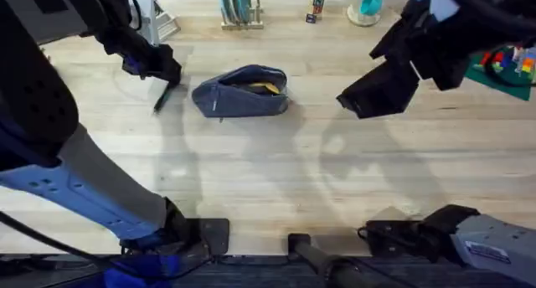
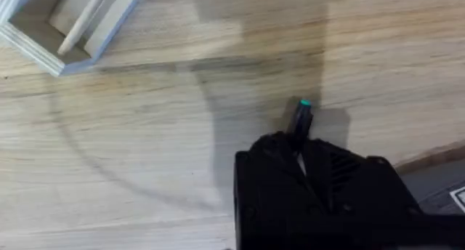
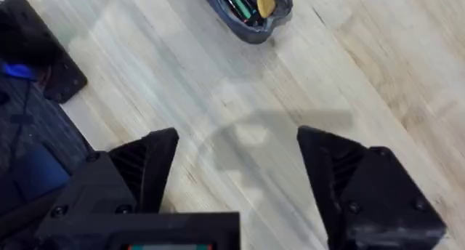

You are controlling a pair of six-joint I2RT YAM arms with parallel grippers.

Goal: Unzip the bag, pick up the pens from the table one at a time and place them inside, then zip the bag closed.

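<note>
One pen (image 1: pixel 164 97) gripped by left hand (image 1: pixel 159 70) | right hand (image 3: pixel 236 170) open | bag (image 1: pixel 243 91) unzipped beside

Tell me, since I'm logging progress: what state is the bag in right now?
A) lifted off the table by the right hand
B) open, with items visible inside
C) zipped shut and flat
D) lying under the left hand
B: the bag lies on the table with its top gaping, and the right wrist view shows green and yellow items inside.
</note>
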